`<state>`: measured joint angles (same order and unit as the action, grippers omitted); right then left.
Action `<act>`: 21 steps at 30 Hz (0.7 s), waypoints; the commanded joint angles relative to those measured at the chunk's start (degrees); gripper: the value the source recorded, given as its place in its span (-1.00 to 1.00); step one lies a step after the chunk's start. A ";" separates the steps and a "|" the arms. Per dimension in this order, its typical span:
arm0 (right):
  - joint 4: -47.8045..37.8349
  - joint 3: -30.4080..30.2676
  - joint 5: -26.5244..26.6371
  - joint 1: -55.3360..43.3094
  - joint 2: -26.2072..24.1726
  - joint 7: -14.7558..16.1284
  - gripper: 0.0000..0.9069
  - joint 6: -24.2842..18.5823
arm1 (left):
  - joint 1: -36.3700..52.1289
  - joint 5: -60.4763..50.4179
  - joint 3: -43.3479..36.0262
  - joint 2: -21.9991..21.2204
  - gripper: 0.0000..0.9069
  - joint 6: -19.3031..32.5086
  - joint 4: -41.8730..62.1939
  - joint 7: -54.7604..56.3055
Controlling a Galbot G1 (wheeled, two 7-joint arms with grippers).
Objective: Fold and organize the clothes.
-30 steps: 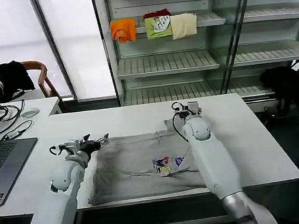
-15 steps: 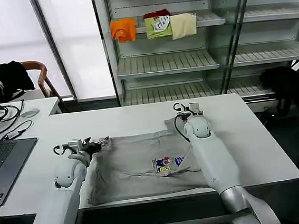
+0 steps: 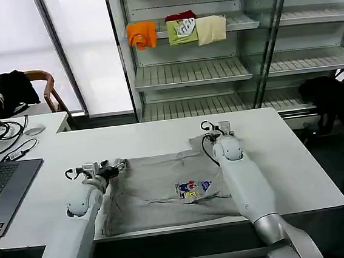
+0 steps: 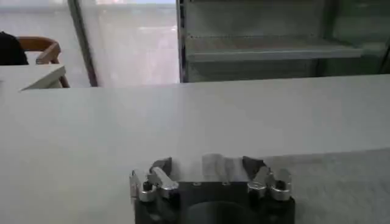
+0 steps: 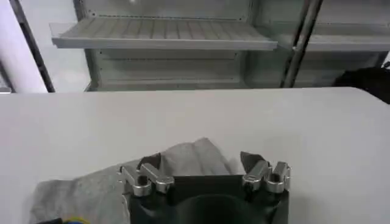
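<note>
A light grey T-shirt (image 3: 160, 191) with a small multicoloured square print (image 3: 193, 188) lies spread and wrinkled on the white table (image 3: 298, 172). My left gripper (image 3: 113, 167) hovers low at the shirt's left edge. In the left wrist view the left gripper (image 4: 207, 165) is open, with a small bit of grey cloth (image 4: 214, 163) between its spread fingers. My right gripper (image 3: 220, 126) is at the shirt's far right corner. Seen from the right wrist, this gripper (image 5: 200, 161) is open too, over a raised fold of the shirt (image 5: 192, 155).
A laptop (image 3: 1, 188), cables and a mouse (image 3: 35, 129) lie on the desk at the left. Behind it is a chair with a black garment (image 3: 9, 86). Metal shelves (image 3: 191, 72) at the back hold orange, green and cream folded garments. A dark object (image 3: 327, 99) sits at the right.
My left arm has shifted a little to the right, closer over the shirt's left edge. The right arm has barely moved.
</note>
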<state>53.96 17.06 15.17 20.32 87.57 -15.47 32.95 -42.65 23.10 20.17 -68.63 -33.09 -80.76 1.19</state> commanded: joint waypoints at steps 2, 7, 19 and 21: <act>-0.53 -0.06 0.16 0.33 -0.03 -0.10 -1.00 0.17 | -0.37 -0.41 -0.31 -0.10 -0.96 -0.13 0.12 0.00; 0.28 0.01 0.29 1.48 0.01 -0.78 -1.00 0.17 | -0.84 -0.41 -0.34 -0.59 -0.96 -0.13 -0.26 0.04; 8.63 -1.13 3.07 5.70 -2.76 -1.52 -1.00 0.22 | -0.88 -0.36 -0.39 -1.77 -0.98 0.01 -0.28 0.95; 9.92 -1.08 3.59 6.10 -2.99 -1.75 -1.00 0.22 | -0.78 -0.34 -0.32 -1.99 -0.98 0.02 -0.50 1.03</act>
<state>60.92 16.23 18.05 25.43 84.89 -17.31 33.13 -43.33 22.68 19.92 -70.58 -33.00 -81.36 2.33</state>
